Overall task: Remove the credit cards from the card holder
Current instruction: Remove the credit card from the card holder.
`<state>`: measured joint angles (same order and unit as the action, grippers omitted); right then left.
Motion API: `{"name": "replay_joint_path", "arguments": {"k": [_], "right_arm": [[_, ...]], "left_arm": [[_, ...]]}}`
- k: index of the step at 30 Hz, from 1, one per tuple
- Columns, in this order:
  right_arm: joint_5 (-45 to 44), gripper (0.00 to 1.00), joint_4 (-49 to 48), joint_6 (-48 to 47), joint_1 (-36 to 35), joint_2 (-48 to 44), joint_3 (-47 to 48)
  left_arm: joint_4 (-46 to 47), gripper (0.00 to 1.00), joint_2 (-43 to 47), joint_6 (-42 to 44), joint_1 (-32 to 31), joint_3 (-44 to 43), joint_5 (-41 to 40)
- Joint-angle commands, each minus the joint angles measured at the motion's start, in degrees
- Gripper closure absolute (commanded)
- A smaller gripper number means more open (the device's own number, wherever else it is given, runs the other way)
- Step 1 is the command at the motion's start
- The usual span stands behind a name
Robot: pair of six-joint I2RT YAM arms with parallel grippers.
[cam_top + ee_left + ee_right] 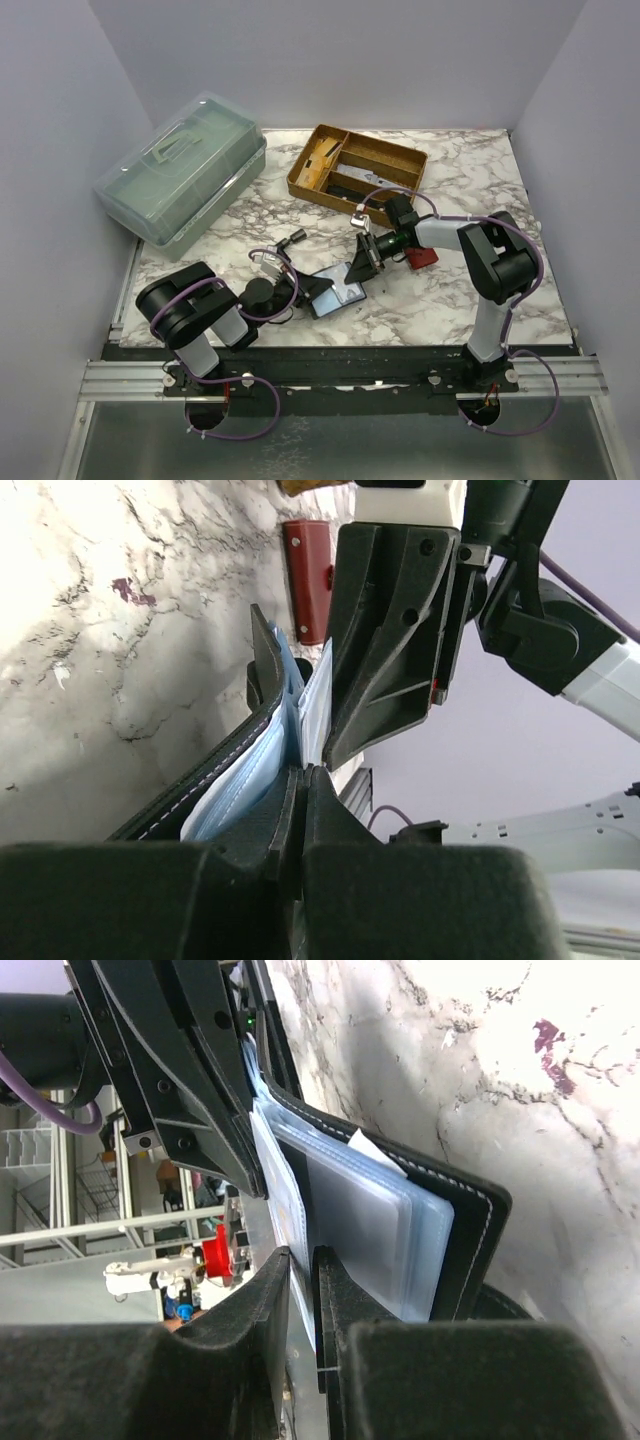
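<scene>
The black card holder (338,292) lies open on the marble between both arms, its clear blue-tinted sleeves (380,1230) fanned out. Pale credit cards (288,1215) sit inside the sleeves, and a white corner (372,1148) sticks out of one. My left gripper (303,772) is shut on the edge of a sleeve page of the card holder (235,770). My right gripper (302,1255) faces it from the other side. Its jaws stand a narrow gap apart with one sleeve page between them, not pressed. In the top view the left gripper (316,284) and the right gripper (360,266) meet over the holder.
A red wallet (422,258) lies just right of the right gripper. A wooden divided tray (357,167) stands at the back centre. A green lidded box (185,172) stands at the back left. Purple cables loop off both arms.
</scene>
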<state>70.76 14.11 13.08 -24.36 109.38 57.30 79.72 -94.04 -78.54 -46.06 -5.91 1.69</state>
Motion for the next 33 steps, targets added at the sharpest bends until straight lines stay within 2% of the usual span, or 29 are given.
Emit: {"name": "replay_joint_path", "arguments": {"k": [1, 7, 12, 26, 33], "right_arm": [[-0.8, 0.81, 2.0, -1.5, -1.3, 0.4, 1.3], [0.5, 0.88, 1.2, -0.9, -0.5, 0.3, 0.9], [1.1, 0.97, 0.4, -0.7, 0.4, -0.2, 0.1], [3.9, 0.97, -1.0, 0.9, 0.9, 2.5, 0.1], [6.2, 0.97, -3.1, 3.0, 0.9, 2.4, -0.6]], "left_arm": [[8.3, 1.0, -2.3, 0.4, 0.9, 0.4, 5.8], [11.5, 1.0, -5.4, -0.3, 2.6, 1.2, 9.0], [11.6, 1.0, -4.3, 0.4, 3.8, 3.1, 9.8], [10.0, 0.99, -2.8, 1.5, 4.6, 2.5, 11.9], [11.0, 0.7, -7.0, -0.6, 4.6, -1.8, 14.2]]}}
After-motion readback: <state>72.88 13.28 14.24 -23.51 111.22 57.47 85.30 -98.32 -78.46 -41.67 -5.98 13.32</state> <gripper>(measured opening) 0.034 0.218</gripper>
